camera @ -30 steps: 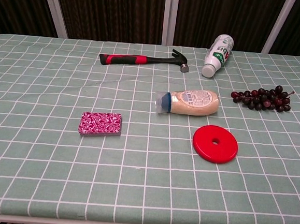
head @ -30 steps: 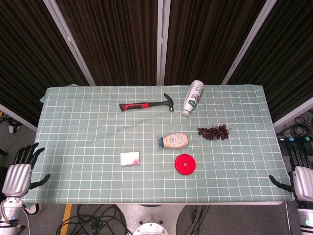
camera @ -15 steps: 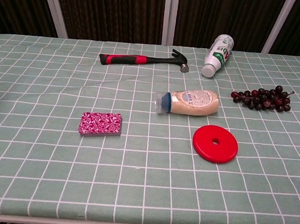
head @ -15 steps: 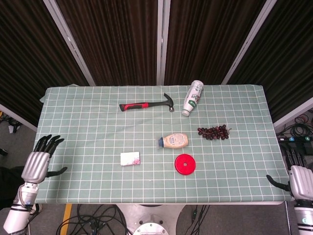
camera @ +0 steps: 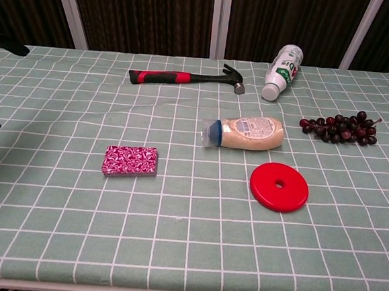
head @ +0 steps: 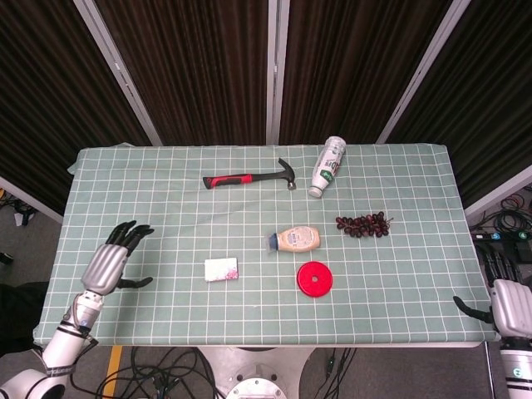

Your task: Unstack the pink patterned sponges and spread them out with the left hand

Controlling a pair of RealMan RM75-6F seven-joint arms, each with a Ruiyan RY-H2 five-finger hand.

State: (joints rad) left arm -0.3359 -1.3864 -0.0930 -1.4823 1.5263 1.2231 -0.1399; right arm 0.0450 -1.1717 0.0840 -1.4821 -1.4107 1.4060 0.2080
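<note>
The stack of pink patterned sponges [head: 221, 269] [camera: 130, 161] lies flat on the green checked cloth, left of centre near the front. My left hand [head: 110, 263] hovers over the table's left part, well to the left of the stack, fingers spread and holding nothing. Only its dark fingertips [camera: 5, 45] show at the left edge of the chest view. My right hand [head: 505, 303] stays off the table's front right corner with fingers apart and empty.
A red-handled hammer [head: 250, 177] lies at the back. A white bottle [head: 327, 166] lies on its side at back right, with dark grapes [head: 363, 224] beyond a lying mayonnaise bottle [head: 296, 239]. A red disc [head: 314, 278] sits right of the sponges.
My left hand has come from beside the table's front left corner and moved right over the cloth, toward the sponges. The right hand has barely shifted.
</note>
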